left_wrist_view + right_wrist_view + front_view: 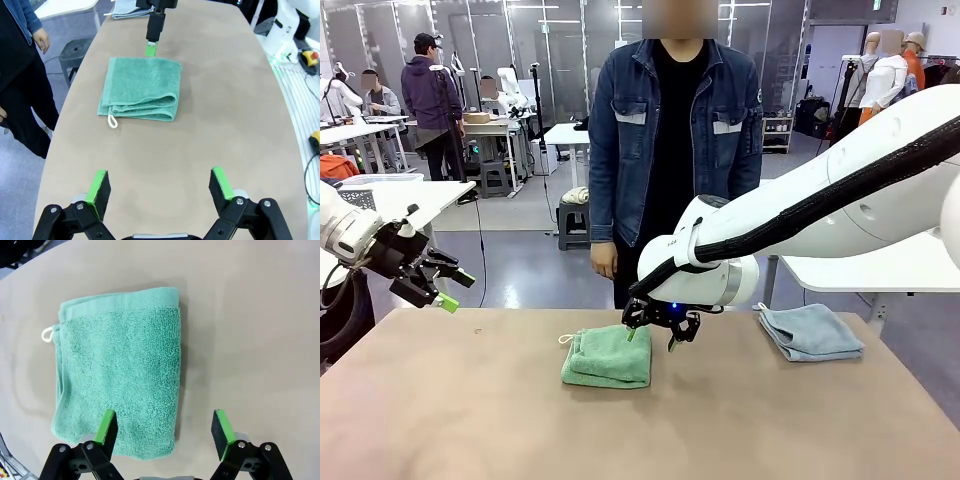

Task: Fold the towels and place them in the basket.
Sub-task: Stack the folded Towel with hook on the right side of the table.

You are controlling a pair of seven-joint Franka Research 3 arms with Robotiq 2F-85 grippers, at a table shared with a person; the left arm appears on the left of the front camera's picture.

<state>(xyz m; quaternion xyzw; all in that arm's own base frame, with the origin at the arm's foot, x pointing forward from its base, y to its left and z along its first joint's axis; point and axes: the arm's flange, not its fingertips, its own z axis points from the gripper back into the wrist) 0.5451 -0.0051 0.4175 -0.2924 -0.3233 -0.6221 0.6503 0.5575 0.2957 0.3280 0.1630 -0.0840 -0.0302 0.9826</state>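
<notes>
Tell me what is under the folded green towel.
The green towel lies flat on the brown table. Only its white hanging loop pokes out beyond its edges; whatever its layers cover cannot be seen.

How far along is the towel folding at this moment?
Done: the green towel lies folded on the table, and the blue-grey towel looks folded too. In hand: the right gripper hovers open at the green towel's edge, holding nothing; the left gripper is open, off to the side. Left: placing both in a basket.

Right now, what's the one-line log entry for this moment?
green towel: folded, on table | right gripper: open, over its edge | left gripper: open, raised | blue-grey towel: folded, aside
</notes>
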